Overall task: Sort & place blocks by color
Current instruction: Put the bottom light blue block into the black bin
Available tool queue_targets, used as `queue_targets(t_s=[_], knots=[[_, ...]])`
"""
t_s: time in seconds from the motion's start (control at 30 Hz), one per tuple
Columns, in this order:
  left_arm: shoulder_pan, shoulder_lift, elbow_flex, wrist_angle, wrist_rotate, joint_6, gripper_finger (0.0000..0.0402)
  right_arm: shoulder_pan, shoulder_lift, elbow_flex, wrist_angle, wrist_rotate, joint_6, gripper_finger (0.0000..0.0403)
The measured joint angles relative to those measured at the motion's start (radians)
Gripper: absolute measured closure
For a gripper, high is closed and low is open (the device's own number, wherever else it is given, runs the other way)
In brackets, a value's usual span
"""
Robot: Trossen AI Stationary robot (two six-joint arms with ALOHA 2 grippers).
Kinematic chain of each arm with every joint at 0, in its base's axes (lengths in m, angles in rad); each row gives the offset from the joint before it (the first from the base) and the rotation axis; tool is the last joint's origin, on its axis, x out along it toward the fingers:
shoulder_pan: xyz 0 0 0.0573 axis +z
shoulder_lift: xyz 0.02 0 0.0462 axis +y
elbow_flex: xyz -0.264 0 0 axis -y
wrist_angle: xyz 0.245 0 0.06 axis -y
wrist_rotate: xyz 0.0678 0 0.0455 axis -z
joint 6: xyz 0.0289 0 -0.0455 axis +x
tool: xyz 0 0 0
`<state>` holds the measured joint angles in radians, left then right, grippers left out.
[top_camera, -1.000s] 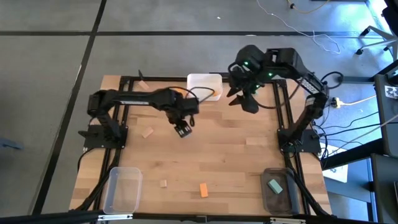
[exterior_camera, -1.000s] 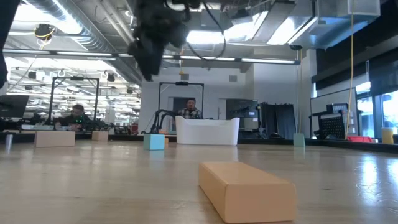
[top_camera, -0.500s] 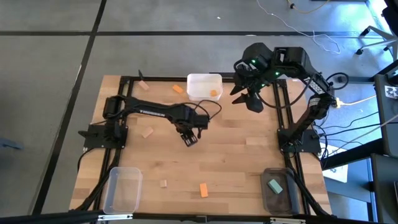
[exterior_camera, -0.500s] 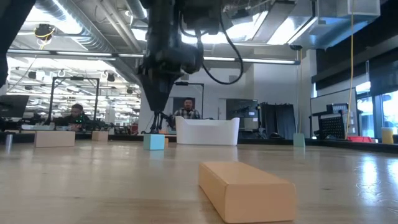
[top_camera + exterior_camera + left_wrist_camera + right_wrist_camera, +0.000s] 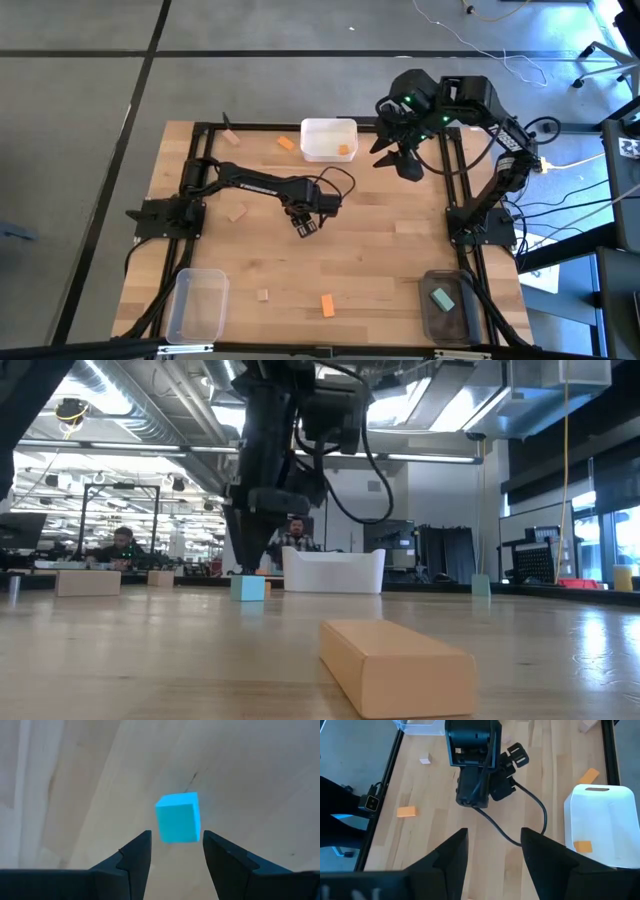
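**Setting: an open robotics laboratory**

A butcher-block table [image 5: 380, 260] stands on a grey concrete floor [image 5: 90, 120], with loose cables [image 5: 560, 215] trailing at right. Beyond the table, exposed ceiling ducts [image 5: 130, 405], strip lights [image 5: 120, 448], equipment racks [image 5: 445, 555] and seated people [image 5: 123, 545] at far benches are visible.

Three orange blocks [image 5: 327, 305], three teal [image 5: 441, 298], three tan [image 5: 236, 213], three bins [image 5: 196, 305].

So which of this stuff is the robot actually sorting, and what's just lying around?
For the job:
- teal cube in front of the open left gripper
- orange block
- tan block
- clear bins, e.g.

Just there:
- cables beside the table
- right gripper, waiting near the back bin
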<state>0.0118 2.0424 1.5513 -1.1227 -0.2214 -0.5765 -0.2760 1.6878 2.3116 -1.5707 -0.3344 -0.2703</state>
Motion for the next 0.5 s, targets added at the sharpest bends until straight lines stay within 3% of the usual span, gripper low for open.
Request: queue_targets(t_s=[0.27,0.5], knots=[[0.015,-0.002,-0.01,0.015,0.02,-0.046,0.023,0.0,0.0,0.0,0.0,0.0,0.0,0.022],[0.018,-0.002,-0.121,0.101,0.083,-0.046,0.023,0.0,0.0,0.0,0.0,0.0,0.0,0.022]])
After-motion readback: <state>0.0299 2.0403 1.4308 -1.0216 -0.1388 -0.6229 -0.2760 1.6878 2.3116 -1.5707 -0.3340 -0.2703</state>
